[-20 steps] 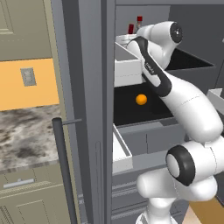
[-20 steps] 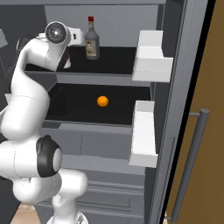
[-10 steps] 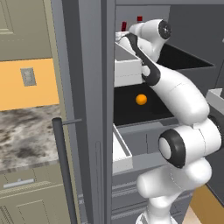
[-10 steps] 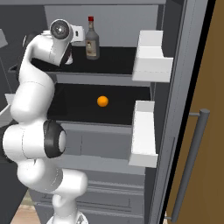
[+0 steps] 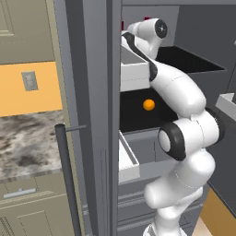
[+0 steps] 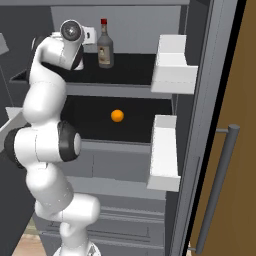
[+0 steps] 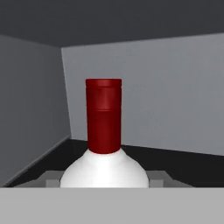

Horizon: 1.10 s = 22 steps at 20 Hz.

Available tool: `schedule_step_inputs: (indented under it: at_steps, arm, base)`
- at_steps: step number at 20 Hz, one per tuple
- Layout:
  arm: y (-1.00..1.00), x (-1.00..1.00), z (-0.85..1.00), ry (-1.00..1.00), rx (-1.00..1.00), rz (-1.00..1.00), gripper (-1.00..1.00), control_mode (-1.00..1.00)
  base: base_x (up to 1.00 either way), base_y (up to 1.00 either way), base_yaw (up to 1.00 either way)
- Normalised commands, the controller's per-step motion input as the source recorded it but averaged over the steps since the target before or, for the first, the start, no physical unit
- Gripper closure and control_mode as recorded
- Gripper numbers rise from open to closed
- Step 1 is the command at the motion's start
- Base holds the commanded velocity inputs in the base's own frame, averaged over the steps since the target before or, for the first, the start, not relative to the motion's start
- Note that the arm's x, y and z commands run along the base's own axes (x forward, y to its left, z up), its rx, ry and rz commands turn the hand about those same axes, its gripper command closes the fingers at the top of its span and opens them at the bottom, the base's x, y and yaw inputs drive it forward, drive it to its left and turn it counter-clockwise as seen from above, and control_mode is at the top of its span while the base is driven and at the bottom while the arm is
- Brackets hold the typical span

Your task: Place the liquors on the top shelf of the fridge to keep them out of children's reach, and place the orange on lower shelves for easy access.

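Red-capped white liquor bottle (image 7: 103, 131) sits dead centre between the gripper (image 7: 104, 180) fingers over the black top shelf (image 6: 130, 70); can't tell if they're clamped. Small bright orange (image 6: 117, 115) sits at 6 o'clock below. I'd lower straight, let go upright, then back out without clipping that cap.

top shelf (image 6: 130, 67): bare black panel right of standing liquor bottle (image 6: 104, 47) | second bottle (image 7: 103, 131) to the right of hand, straight reach to back wall clear | white door bins (image 6: 172, 65) crowd the right side | lower shelf (image 6: 140, 120): orange (image 6: 117, 115) alone, open all round
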Motion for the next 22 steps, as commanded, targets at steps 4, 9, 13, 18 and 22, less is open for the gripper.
schedule_step_inputs:
  at_steps: [4, 9, 13, 18, 22]
  arm:
    - [0.19, 0.45, -0.04, 0.00, 0.00, 0.00, 1.00, -1.00]
    - [0.08, 0.35, 0.00, 0.00, 0.00, 0.00, -1.00, -1.00]
    - [0.03, 0.12, 0.00, -0.03, 0.00, 0.00, -1.00, -1.00]
    - [0.00, 0.00, 0.00, -0.06, 0.00, 0.00, -1.00, -1.00]
    - [0.00, -0.02, 0.00, -0.06, 0.00, 0.00, -1.00, -1.00]
  base:
    - [0.00, 0.00, 0.00]
    - [0.00, 0.00, 0.00]
    - [0.00, 0.00, 0.00]
    - [0.00, 0.00, 0.00]
    - [0.00, 0.00, 0.00]
